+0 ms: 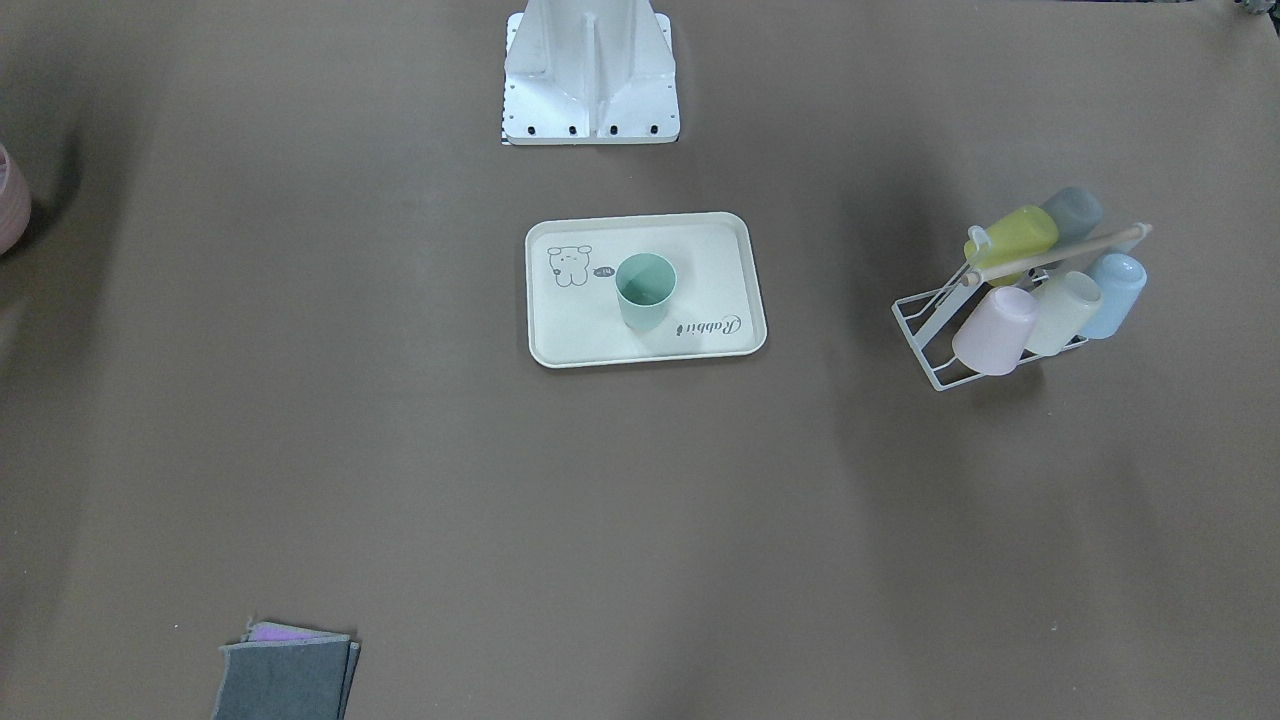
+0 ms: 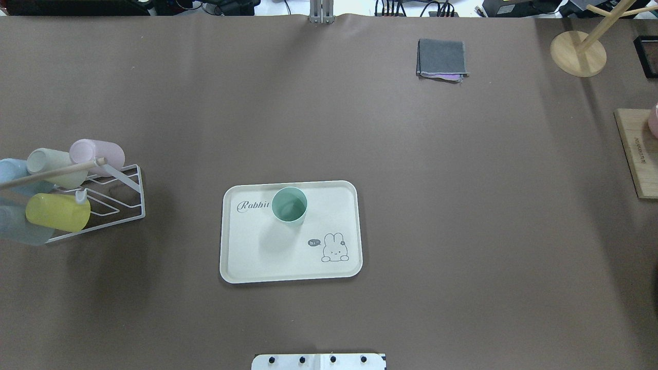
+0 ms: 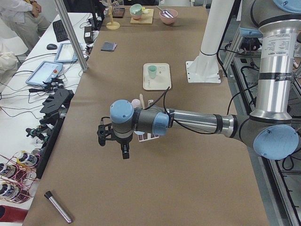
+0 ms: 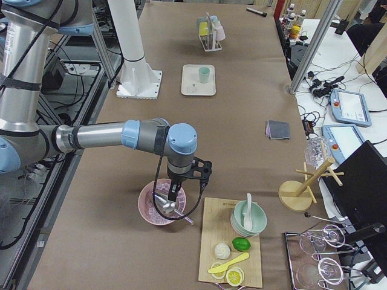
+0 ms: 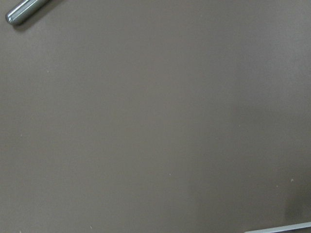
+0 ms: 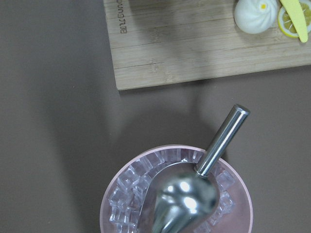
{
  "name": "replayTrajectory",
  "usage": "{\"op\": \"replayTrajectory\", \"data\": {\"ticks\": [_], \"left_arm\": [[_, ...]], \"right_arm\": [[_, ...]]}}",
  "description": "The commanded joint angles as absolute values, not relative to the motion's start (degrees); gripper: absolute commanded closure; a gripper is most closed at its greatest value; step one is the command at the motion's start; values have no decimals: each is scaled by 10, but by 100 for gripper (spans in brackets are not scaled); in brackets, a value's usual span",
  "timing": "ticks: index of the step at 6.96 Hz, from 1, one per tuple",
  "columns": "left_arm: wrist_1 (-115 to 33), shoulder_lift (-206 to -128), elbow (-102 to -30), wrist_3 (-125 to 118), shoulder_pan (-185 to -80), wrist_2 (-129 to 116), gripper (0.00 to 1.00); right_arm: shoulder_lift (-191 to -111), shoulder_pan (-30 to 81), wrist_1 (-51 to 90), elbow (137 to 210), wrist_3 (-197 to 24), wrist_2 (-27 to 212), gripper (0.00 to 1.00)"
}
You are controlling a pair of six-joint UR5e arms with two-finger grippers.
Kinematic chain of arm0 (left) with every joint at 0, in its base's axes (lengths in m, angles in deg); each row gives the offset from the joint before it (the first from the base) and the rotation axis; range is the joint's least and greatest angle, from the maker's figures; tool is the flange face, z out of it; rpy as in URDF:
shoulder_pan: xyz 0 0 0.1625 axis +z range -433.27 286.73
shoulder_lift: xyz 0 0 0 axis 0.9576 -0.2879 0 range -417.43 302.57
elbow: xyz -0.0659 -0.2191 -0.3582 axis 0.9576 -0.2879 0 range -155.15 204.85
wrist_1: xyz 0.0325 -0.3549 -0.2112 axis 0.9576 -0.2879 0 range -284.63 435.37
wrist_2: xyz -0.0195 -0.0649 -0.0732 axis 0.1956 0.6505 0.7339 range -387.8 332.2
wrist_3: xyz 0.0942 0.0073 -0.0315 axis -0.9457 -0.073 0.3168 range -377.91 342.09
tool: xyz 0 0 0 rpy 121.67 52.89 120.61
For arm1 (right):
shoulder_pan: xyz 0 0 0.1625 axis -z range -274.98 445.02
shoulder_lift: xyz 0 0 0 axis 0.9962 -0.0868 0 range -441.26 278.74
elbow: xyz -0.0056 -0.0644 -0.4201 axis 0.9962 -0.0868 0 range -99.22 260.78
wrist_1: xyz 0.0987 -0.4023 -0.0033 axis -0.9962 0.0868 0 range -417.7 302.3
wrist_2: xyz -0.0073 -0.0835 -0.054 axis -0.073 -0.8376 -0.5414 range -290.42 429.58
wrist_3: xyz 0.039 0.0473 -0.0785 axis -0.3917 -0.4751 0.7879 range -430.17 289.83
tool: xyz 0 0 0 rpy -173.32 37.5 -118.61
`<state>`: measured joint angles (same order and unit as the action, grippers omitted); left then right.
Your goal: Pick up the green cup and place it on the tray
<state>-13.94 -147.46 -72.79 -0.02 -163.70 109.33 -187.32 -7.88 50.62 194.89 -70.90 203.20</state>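
Observation:
The green cup (image 2: 289, 204) stands upright and free on the cream tray (image 2: 257, 257), near the "Rabbit" print; it also shows in the front-facing view (image 1: 645, 290) on the tray (image 1: 580, 340). My left gripper (image 3: 114, 142) shows only in the left side view, over bare table far from the tray; it is open. My right gripper (image 4: 183, 176) shows only in the right side view, above a pink bowl; it is open too.
A white wire rack (image 2: 123, 205) with several pastel cups stands on my left. A folded grey cloth (image 2: 442, 57) lies far across. The pink bowl of ice (image 6: 126, 189) with a metal scoop (image 6: 194, 179) sits by a wooden board (image 6: 194, 43). A metal tube (image 5: 24, 12) lies under the left wrist.

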Motion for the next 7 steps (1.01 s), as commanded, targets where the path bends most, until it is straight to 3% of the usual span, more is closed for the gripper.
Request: {"op": "replayTrajectory", "data": {"ticks": [1,7], "left_arm": [[-92,-1474,-740,-36,-1637,1092,3],[-77,-1468,-726,-121,-1673,1097,3]], "right_arm": [[-1874,-79,506,1948,-710,2038,0],[-1876,-79,506,1944,-707,2038,0]]}}
